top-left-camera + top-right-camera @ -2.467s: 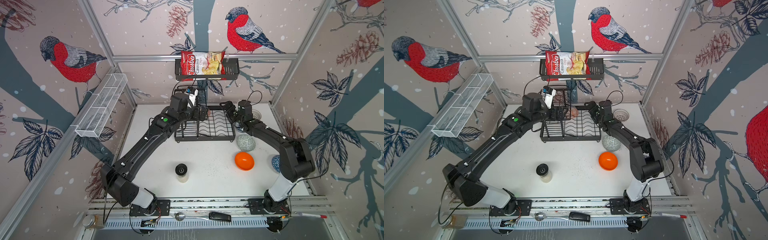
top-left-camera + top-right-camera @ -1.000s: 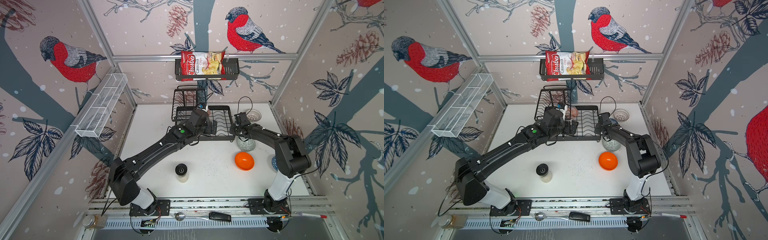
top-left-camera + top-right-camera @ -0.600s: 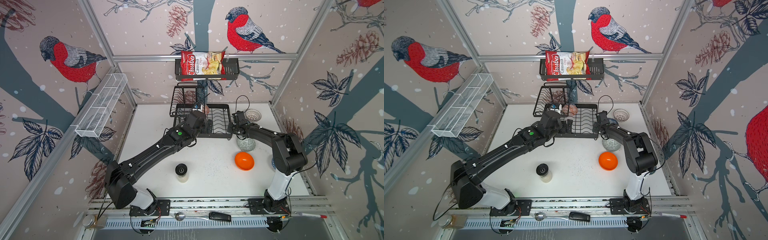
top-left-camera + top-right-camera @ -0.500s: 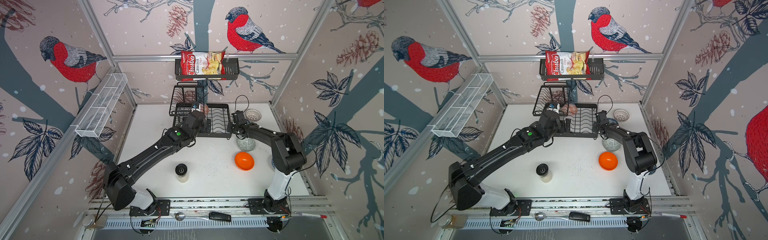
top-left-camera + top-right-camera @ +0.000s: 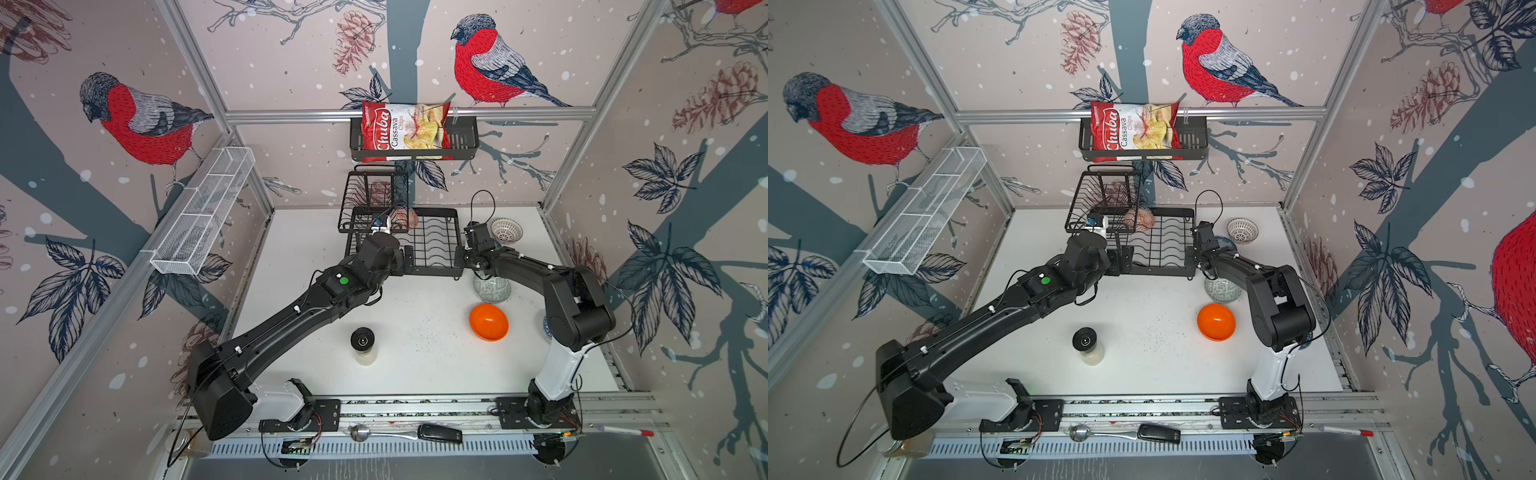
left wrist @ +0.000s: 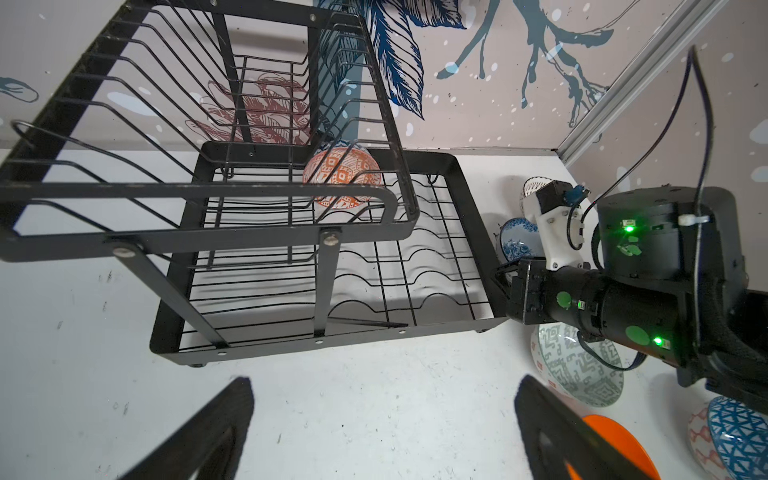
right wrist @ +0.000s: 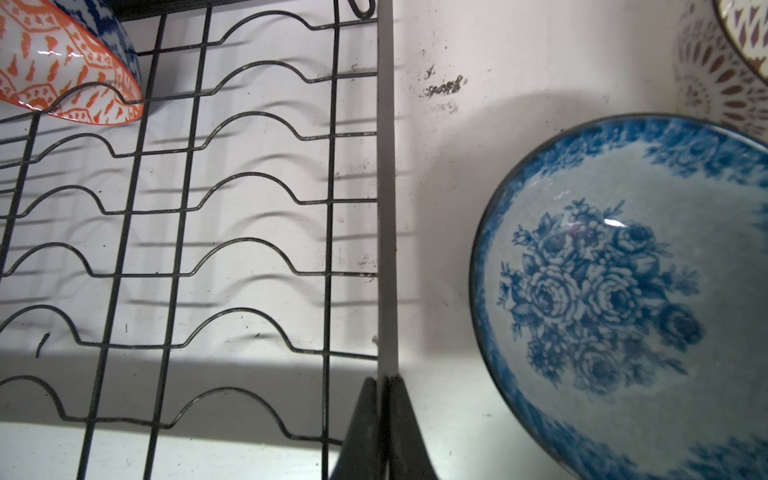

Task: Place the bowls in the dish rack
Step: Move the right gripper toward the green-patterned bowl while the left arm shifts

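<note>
The right pincer (image 7: 384, 380) clamps the side rim of the black wire 2-tier dish rack (image 7: 386, 208); the left pincer (image 6: 384, 399) gapes wide, empty.

The white table (image 5: 415, 374) carries the black rack (image 5: 436, 271), side rim between the right fingers (image 7: 365, 419), and the blue flowered bowl (image 7: 602, 311) sits just beside them. Ahead of the left fingers (image 6: 552, 436) it's bare tabletop, then rack. The grey-green bowl (image 5: 492, 289) and orange bowl (image 5: 489, 322) are off to their side, and the jar (image 5: 363, 345) is well behind.
</note>
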`<state>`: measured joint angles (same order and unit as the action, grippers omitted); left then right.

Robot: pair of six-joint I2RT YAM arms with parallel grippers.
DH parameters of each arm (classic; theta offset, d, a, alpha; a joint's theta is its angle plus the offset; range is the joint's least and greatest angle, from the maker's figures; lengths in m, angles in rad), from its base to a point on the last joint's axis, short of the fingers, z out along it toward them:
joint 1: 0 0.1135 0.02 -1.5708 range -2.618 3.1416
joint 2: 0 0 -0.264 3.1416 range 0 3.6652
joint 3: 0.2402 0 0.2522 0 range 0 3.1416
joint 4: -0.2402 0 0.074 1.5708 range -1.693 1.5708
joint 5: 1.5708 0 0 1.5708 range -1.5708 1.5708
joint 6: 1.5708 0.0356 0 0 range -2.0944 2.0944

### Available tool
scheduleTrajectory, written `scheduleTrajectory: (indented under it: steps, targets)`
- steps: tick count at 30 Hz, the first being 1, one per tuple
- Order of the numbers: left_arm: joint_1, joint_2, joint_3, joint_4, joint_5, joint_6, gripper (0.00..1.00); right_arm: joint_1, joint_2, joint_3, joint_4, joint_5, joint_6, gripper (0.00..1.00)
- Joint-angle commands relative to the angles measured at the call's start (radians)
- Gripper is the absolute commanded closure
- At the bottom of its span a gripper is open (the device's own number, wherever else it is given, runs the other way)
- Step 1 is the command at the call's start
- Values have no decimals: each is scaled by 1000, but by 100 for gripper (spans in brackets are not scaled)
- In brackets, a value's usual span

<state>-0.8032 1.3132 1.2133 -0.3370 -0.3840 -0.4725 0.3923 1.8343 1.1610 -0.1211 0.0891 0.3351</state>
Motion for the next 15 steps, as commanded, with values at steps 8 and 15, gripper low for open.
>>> scheduleTrajectory:
  steps: [8, 15]
  targets:
    - [-1, -52, -19, -7, -1, -20, 2, 9, -6, 9, 59, -61, -125, 99]
    - [0, -25, 6, -13, 7, -17, 2, 4, 5, 38, 41, -49, -106, 91]
